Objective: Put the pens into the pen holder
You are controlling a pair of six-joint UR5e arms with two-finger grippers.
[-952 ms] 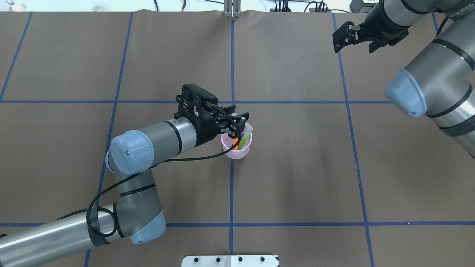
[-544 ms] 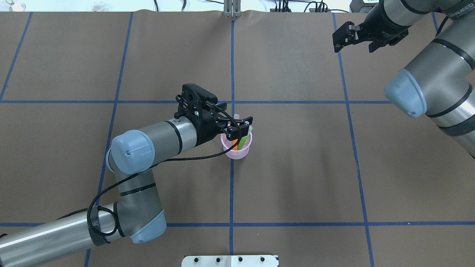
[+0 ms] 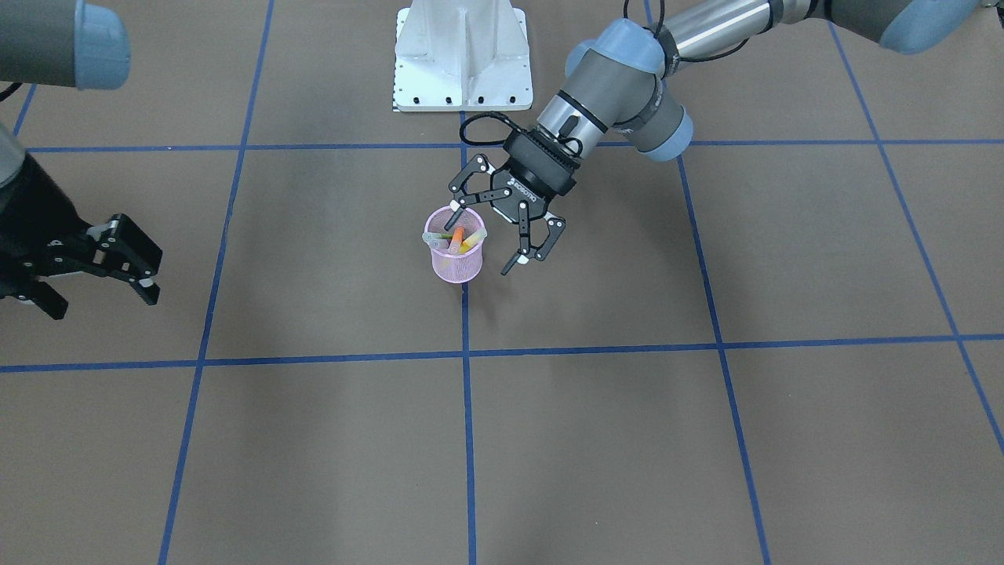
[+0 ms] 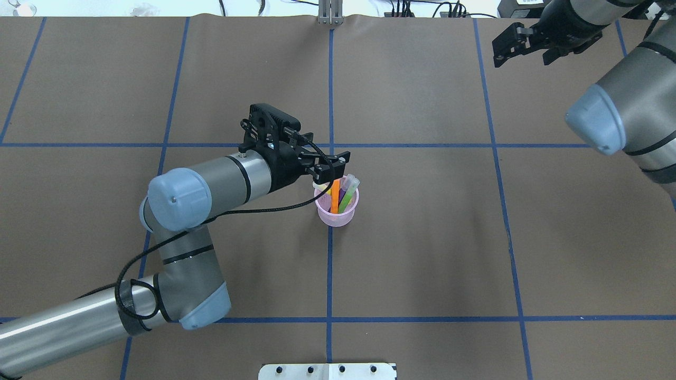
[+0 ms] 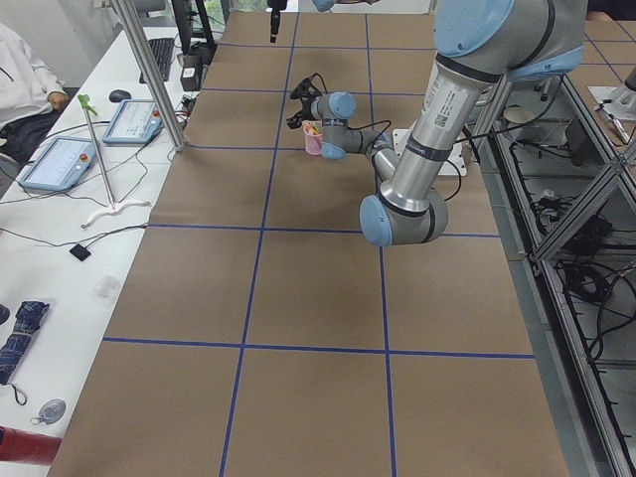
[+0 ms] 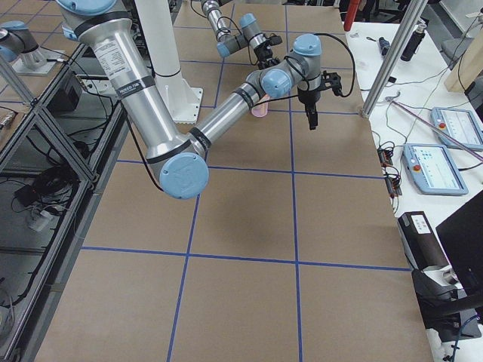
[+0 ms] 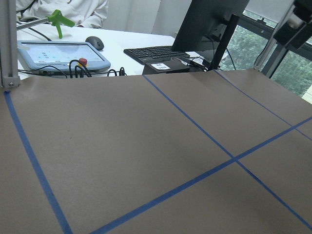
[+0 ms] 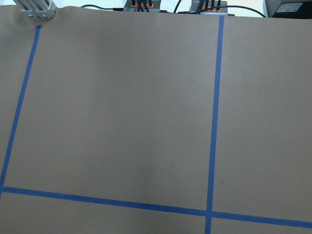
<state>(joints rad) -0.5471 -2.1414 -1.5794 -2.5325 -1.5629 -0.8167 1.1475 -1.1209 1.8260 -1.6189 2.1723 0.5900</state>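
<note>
The pink mesh pen holder stands upright near the table's middle, on a blue tape line; it also shows in the front view. Inside it lean an orange pen, a green pen and a yellow pen; a purple one barely shows between them. My left gripper is open and empty, just behind and above the cup's rim, one finger over the cup and one beside it. My right gripper is open and empty, high at the far right corner. Both wrist views show bare table, the left one also the side desk beyond it.
The white robot base plate sits at the near edge of the brown mat with blue tape lines. A metal post stands at the far edge. A side desk with tablets and a seated person lies beyond the far edge.
My left gripper has opened and let go of the orange pen, which now stands in the cup, and has drawn back slightly to the left. My right arm has moved farther right and away.
</note>
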